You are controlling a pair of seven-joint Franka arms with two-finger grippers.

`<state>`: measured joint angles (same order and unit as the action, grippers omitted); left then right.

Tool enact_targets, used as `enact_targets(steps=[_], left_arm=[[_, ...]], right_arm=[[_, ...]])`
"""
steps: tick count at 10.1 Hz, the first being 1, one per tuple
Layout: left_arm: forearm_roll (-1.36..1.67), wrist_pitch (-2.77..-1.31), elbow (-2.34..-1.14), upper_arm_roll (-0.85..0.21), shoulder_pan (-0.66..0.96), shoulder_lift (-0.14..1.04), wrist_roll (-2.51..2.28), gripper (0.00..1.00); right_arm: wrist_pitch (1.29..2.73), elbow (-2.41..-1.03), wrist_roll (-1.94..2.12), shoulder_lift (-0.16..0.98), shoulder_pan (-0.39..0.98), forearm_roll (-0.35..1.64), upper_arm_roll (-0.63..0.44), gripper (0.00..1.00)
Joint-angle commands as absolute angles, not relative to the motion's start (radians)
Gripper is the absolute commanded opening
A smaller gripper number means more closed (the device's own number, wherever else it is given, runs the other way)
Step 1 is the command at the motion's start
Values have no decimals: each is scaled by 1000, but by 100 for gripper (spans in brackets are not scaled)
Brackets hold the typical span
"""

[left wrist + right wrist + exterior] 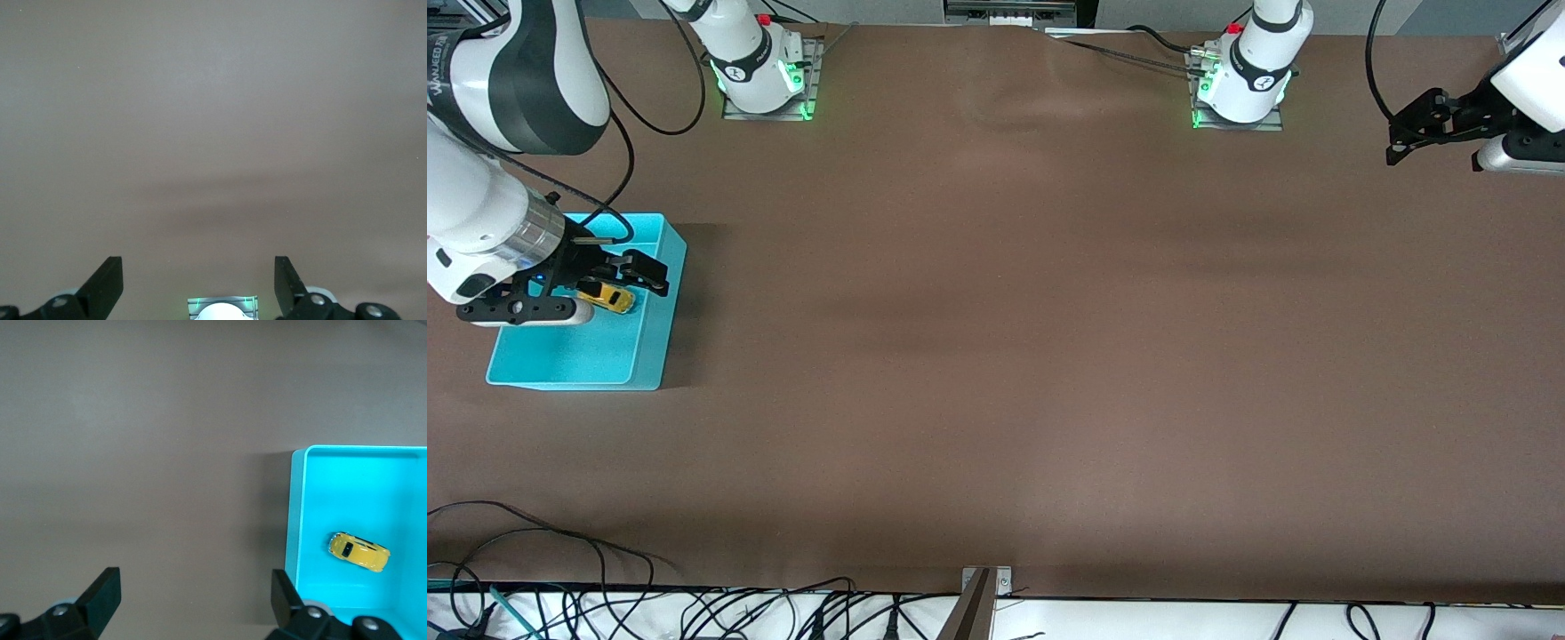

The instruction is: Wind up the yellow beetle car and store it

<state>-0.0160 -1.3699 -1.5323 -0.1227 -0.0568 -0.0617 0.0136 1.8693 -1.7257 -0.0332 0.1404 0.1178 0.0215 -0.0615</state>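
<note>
The yellow beetle car [610, 299] [359, 551] lies on the floor of the turquoise bin [647, 356] [297, 520], at the right arm's end of the table. My right gripper [649, 276] [195, 587] hangs open over the bin, high above the car, and its fingers hold nothing. In the right wrist view one finger [283, 590] lines up with the bin's wall, and the car sits apart from both fingers. My left gripper [1409, 133] [197, 267] waits open and empty over bare table at the left arm's end.
The brown table [996, 356] stretches between the two arms. The arm bases [763, 67] [1245, 80] stand along its edge farthest from the front camera. Loose cables [605, 604] lie along the edge nearest to it.
</note>
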Motion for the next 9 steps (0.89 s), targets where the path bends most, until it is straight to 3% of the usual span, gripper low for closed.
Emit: enact_targets(steps=[1,9], left_arm=[[14,-1347,-1499,-126,-69,-49,15,100],[15,-1347,-1499,-126,-67,-49,14,100]], right_arm=[[1853,-1697,-75,144,107,11,-51,100],[1855,-1695,-90,146,103,15,-52,100]])
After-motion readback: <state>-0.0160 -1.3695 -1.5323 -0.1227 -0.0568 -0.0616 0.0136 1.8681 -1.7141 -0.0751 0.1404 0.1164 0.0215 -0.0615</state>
